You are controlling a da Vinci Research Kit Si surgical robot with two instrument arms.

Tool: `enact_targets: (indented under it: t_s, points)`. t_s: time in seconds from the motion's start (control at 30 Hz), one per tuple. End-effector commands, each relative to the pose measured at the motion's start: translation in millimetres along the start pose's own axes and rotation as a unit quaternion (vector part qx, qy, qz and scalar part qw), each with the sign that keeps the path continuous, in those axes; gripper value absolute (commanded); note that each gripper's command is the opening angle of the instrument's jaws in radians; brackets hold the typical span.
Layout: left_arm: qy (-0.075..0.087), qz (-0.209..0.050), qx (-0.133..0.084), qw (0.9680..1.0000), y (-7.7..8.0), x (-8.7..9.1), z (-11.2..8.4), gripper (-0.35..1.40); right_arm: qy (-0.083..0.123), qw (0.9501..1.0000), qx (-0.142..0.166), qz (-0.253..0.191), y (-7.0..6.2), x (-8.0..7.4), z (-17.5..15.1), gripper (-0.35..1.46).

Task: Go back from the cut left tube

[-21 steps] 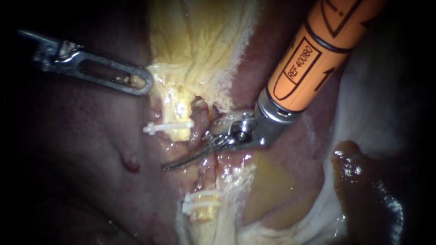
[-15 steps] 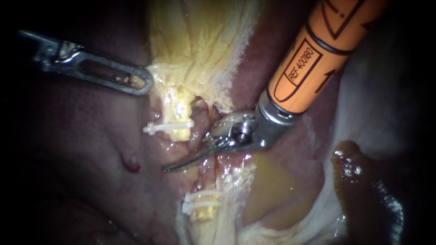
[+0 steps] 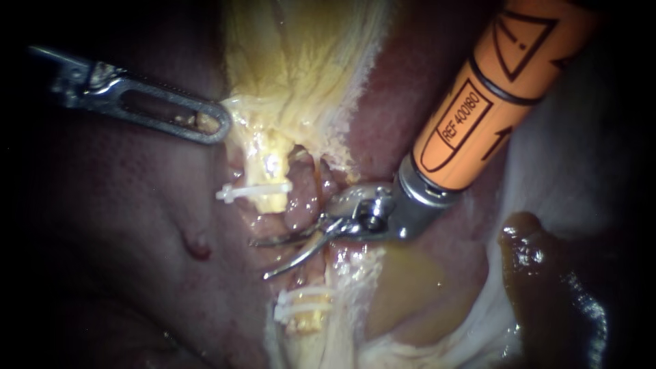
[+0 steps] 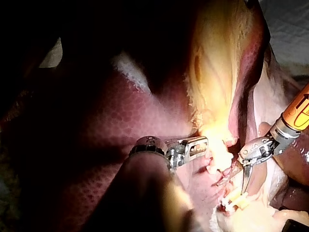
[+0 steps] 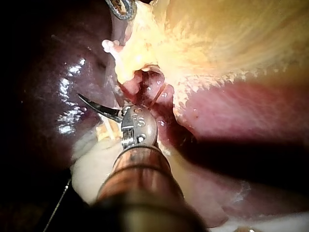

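R instrument (image 3: pixel 260 259): blades apart, holding nothing, betw upper clip (image 3: pixel 253 191) & lower clips (image 3: pixel 301 304) on cut left tube (image 3: pixel 265 164). L instrument (image 3: pixel 217 126) jaws clamped on yellow tissue (image 3: pixel 294 68) edge.

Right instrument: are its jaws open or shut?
Open. In the endoscope view the right instrument's two curved blades stand apart with a clear gap, gripping nothing.

L instrument (image 3: pixel 208 125) left of clipped tube (image 3: pixel 266 164), R instrument (image 3: pixel 260 259) betw. clips (image 3: pixel 253 191)
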Motion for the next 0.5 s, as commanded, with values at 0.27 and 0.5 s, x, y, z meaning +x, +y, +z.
enact_targets:
  t_s: [0.27, 0.5]
  points:
    - [0.0, 0.0, 0.0, 1.0, 0.3, 0.0, 0.0, -0.35, 0.025, 0.9977, -0.044, -0.046, -1.6, -0.3, -1.2, 1.38]
    - [-0.001, 0.0, -0.001, 1.0, 0.4, 0.0, 0.0, -0.35, 0.023, 0.9747, -0.165, -0.149, -4.3, -0.7, -5.1, 1.43]
